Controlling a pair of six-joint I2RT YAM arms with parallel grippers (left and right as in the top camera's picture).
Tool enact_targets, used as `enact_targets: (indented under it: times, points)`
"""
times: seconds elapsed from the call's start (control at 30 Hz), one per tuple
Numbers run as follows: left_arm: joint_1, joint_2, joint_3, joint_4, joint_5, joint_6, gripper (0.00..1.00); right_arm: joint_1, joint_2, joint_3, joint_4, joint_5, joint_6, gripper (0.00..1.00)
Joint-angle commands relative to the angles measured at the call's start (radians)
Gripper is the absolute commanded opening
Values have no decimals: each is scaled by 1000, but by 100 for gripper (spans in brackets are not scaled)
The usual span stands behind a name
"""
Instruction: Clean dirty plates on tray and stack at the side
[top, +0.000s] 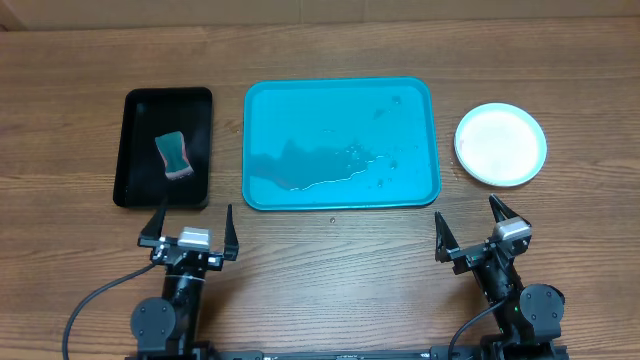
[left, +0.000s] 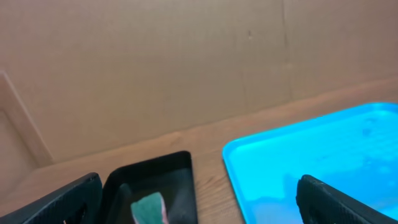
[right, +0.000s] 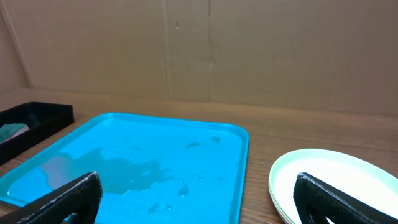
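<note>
1. At 9 o'clock the black tray (top: 135, 150) holds the sponge (top: 175, 155). The left gripper (top: 193, 222) sits at 7 o'clock, fingers spread wide and empty. A forward reach could clip the black tray's near rim and shove it.
2. The tray (top: 300, 110) at centre carries no plates, only a puddle (top: 310, 170). A nudge would likely slop water over its rim.
3. The plates (top: 500, 145) sit piled at 3 o'clock, off the tray, so the job looks finished. The right gripper (top: 467, 212) at 5 o'clock is spread, empty and near the pile. A careless swing could knock the pile askew.
</note>
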Motion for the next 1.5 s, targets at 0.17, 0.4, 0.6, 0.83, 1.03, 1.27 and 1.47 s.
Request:
enact_targets:
  times: [0.17,0.4,0.6,0.83,1.03,1.27,1.47]
  points:
    - [-4,-43,-42,-127,-40,62,100,5,-11,-11,5,10,0,100]
    - [-4,-43,-42,-124,-39,58,100,5,-11,-11,5,10,0,100]
    - [-4,-42,-42,-124,-39,58,100,5,-11,-11,5,10,0,100]
    - [-4,-42,-42,-124,-39,58,100,5,-11,-11,5,10,0,100]
    - [-4,-42,-42,-124,-39,58,100,5,-11,-11,5,10,0,100]
    - [-4,-42,-42,-124,-39,58,100,5,-11,-11,5,10,0,100]
    - [-4,-42,-42,-124,-39,58,100,5,-11,-11,5,10,0,100]
